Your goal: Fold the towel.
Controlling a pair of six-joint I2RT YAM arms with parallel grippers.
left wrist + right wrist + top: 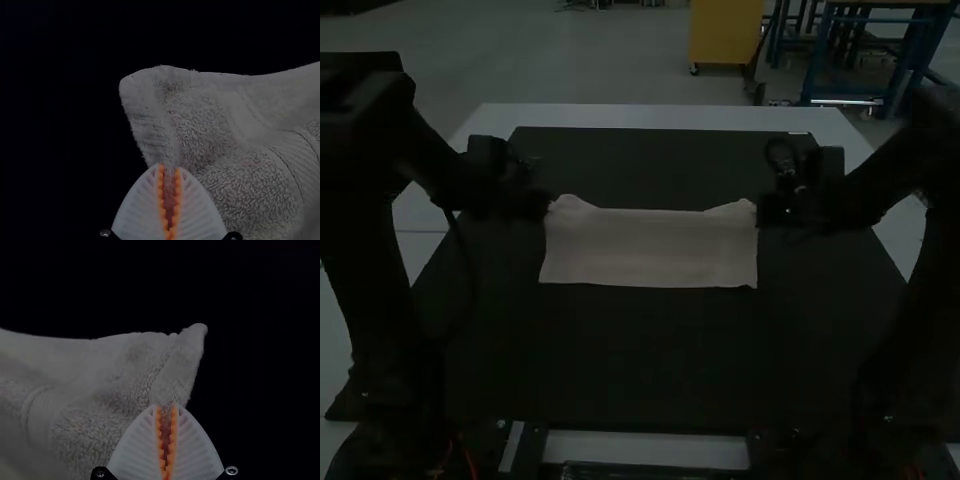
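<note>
I have my left jaws (pixel 548 206) and right jaws (pixel 762 212) reaching inward over the counter (pixel 650 116), clenched on the towel's (pixel 650 250) far corners.

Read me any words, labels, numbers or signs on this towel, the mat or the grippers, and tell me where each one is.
No text can be read.
Towel: woven bands, no lettering I can make out.
Dark mat: small pale mark at its far right, too small to read.
Left gripper, right gripper: none legible.

The towel (pixel 650 250) is pale beige with ribbed bands, the mat (pixel 640 350) near-black.
</note>
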